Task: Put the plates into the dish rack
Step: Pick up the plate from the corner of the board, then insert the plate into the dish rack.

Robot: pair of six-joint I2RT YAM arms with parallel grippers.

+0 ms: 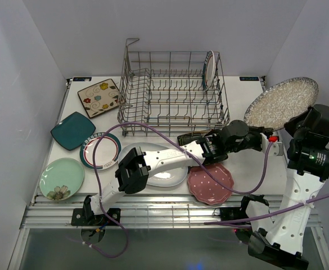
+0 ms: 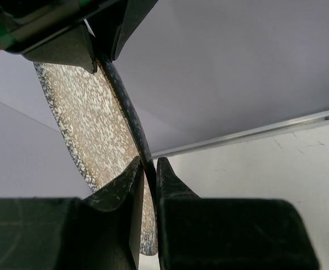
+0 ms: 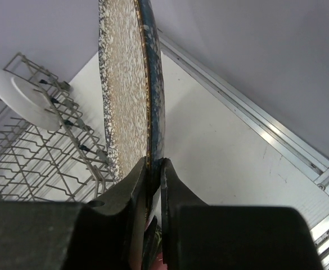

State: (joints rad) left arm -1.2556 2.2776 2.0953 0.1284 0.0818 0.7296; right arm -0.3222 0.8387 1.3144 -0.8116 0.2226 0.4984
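Note:
A speckled grey round plate [image 1: 281, 102] hangs tilted in the air over the right side of the table, right of the dish rack [image 1: 172, 93]. My left gripper [image 1: 264, 136] is shut on its lower left rim. My right gripper [image 1: 297, 120] is shut on its lower right rim. In the left wrist view the jaws [image 2: 148, 169] pinch the plate's dark edge [image 2: 125, 95]. In the right wrist view the gripper [image 3: 154, 167] clamps the plate [image 3: 125, 84] edge-on. One white plate [image 1: 209, 68] stands upright in the rack's far right corner.
On the table lie a cream floral square plate [image 1: 99, 97], a teal square plate [image 1: 73, 130], a teal-rimmed round plate [image 1: 100, 151], a pale green plate [image 1: 62, 178], a white oval plate [image 1: 170, 174] under the left arm, and a pink dotted plate [image 1: 210, 183].

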